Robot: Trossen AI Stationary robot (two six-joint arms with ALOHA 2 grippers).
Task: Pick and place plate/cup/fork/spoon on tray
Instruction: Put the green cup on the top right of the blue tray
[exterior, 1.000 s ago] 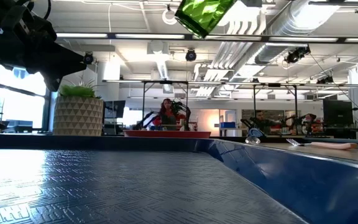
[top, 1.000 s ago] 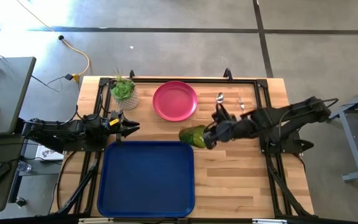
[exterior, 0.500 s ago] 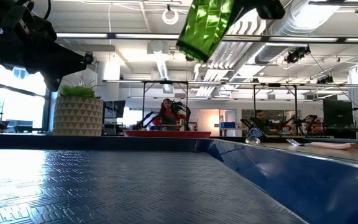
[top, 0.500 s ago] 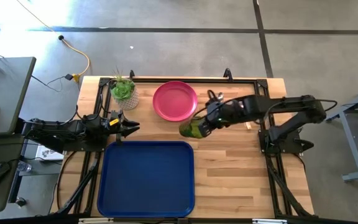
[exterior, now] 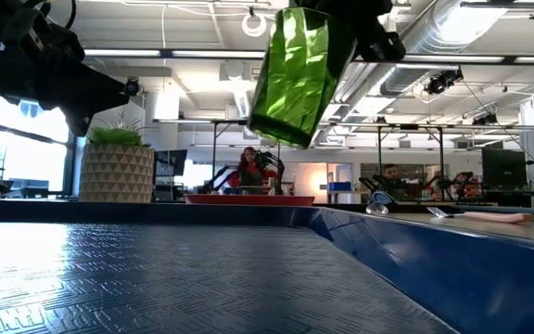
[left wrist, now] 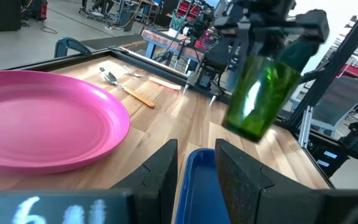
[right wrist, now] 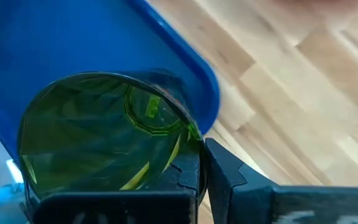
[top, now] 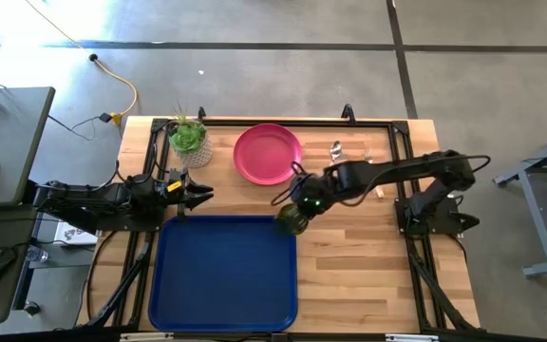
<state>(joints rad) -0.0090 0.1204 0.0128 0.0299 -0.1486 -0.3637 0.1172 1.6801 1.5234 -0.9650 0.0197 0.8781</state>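
Observation:
My right gripper (top: 303,203) is shut on the dark green translucent cup (top: 292,219), held in the air over the far right corner of the dark blue tray (top: 224,275). The cup also shows in the low view (exterior: 299,74) and the left wrist view (left wrist: 260,93). The pink-red plate (top: 268,154) lies on the table beyond the tray. The spoon (top: 336,149) and fork (top: 369,158) lie to the plate's right. My left gripper (top: 203,195) is open and empty, level at the tray's far left corner. My right gripper pinches the cup's wall at the rim (right wrist: 191,134), one finger inside and one outside. The fingers come from above, slanting from the table's right. The cup hangs below them, lifted clear, mouth up and slightly tilted.
A green succulent in a pale pot (top: 188,139) stands at the far left of the table. A dark frame (top: 399,142) runs along the table's far and right edges. Bare wood (top: 368,266) lies right of the tray.
My right gripper has swung round and gone toward the tray's far right corner and down, still shut on the cup. The cup has turned from hanging tipped in the air to nearly upright and now hangs lower, over the tray's corner.

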